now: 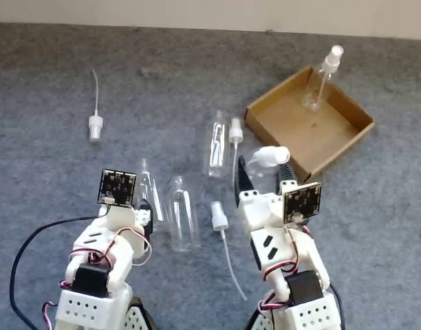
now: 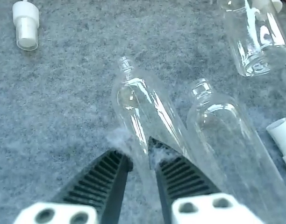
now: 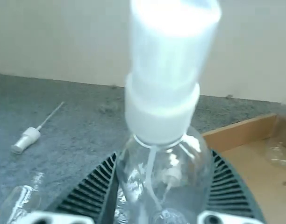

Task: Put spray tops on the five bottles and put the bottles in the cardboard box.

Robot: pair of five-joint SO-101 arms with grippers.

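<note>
Right jaws pinch a capped bottle (image 3: 164,182) by its body. Left jaws, shut, sit at the base of an uncapped bottle (image 2: 143,112) lying on the counter (image 2: 54,121).

We have the high camera fixed off the arms, behind them; it looks down on the grey carpet (image 1: 52,82) from far, reaching past the arms to the cardboard box (image 1: 278,88). The left wrist camera sits close behind the left pincer (image 2: 138,158) and faces steeply down, very near the carpet. The bottle (image 2: 143,112) at the pincer's tips and the second bottle (image 2: 222,126) beside it appear also from above. The right wrist camera sits behind the right pincer (image 3: 164,161) and faces almost level toward the wall (image 3: 63,37) beyond it, with the held bottle (image 3: 166,177) very close to the lens. We find one loose spray top (image 1: 95,127), ahead of the left pincer, in all three views.
</note>
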